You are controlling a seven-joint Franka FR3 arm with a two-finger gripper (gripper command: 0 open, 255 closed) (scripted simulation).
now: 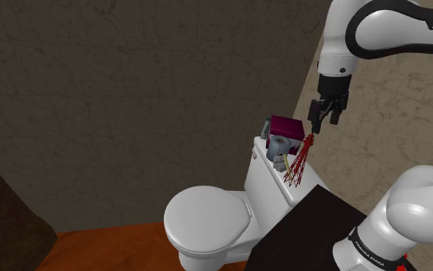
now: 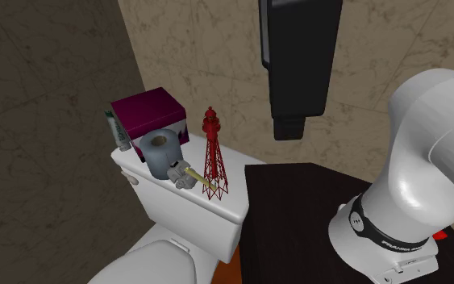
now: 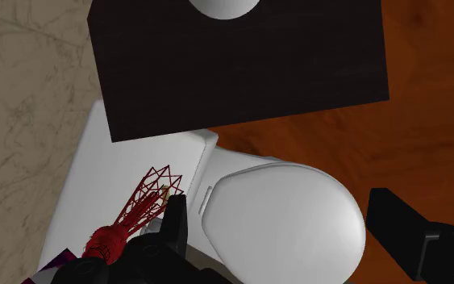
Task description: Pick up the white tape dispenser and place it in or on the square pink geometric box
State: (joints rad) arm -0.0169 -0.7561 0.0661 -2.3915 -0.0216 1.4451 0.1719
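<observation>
Overhead, the black gripper is hanging above the toilet tank with its two fingers spread wide and nothing between them. In the shoulder view it is sitting at two o'clock from the tape dispenser, well apart from it.

The tape dispenser is showing grey rather than white. It is a small, lumpy piece, and it is standing on the tank's flat lid. In the second exterior view it is resting at five o'clock from the pink box, near it. The box is appearing as a deep magenta block with sharp, square edges.

At two o'clock from the dispenser, a red lattice tower of thin wire-like struts is rising upright. A yellow stick is lying between the two. A slim green-and-white tube is standing at the box's nine o'clock.

The toilet's oval seat lid is gleaming smooth and white against an orange wood-grain floor. The dark, flat-topped stand is adjoining the tank, and mottled stone-like walls are closing in behind.
</observation>
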